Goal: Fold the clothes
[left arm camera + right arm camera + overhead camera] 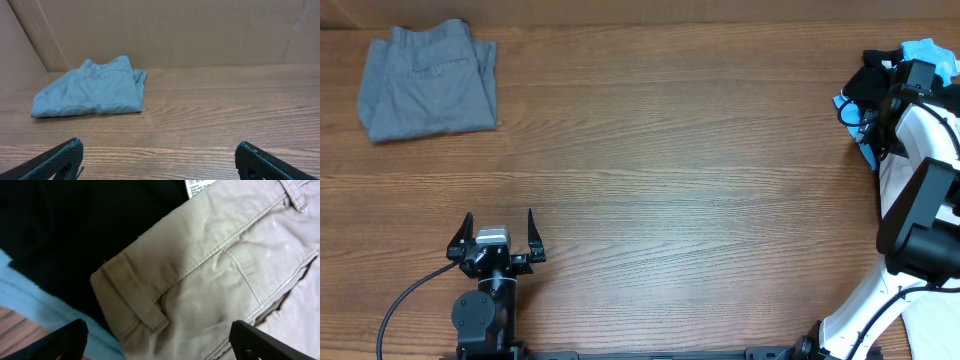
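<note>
Both grippers spread, clothes at the table's (670,180) edges.
Lower left, the left gripper (500,216) holds nothing; at the right edge the right gripper (157,327), fingers apart, hangs over beige trousers (210,265); upper left lies a folded grey garment (428,80).

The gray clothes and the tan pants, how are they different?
The gray clothes are gray; the tan pants are beige. The gray clothes sit folded in a neat bundle, alone on the bare table; the tan pants lie in a heap, over a black garment and beside a blue garment. Both are cloth with stitched pockets, and neither is being gripped.
</note>
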Motion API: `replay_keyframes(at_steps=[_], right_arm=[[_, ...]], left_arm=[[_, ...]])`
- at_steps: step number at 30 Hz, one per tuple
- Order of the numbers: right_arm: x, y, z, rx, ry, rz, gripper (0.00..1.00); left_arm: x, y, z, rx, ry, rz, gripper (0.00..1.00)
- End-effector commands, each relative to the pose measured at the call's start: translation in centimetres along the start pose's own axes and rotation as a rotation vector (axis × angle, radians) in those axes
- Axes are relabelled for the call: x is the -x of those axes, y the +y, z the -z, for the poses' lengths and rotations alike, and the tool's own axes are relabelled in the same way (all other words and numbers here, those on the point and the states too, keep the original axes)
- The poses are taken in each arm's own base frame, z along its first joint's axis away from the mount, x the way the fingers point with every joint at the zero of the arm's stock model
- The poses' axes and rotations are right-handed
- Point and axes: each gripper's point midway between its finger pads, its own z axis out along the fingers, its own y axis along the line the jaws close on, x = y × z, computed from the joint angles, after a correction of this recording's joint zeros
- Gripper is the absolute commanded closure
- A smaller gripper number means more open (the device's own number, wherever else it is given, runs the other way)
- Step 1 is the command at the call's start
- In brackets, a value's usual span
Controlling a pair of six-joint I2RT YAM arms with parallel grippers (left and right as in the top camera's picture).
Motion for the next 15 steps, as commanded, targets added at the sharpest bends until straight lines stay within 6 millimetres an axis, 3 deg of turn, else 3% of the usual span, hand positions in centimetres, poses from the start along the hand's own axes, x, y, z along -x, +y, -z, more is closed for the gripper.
replay_keyframes(at_steps=[1,7,15], right_arm=[[-0.5,-0.5,-1.4,-0.059,0.018,0.009,0.04],[-0.1,-0.8,-1.7,-0.067,0.006,-0.003,0.04],[-0.5,-1.5,-2.7,-0.079,0.023,-0.016,0.12]], left_arm=[[0.1,0.0,0.0,0.003,-0.010,0.013,0.00],[0.1,0.0,0.0,0.003,-0.010,0.013,0.00],[0.1,0.0,0.0,0.003,-0.010,0.013,0.00]])
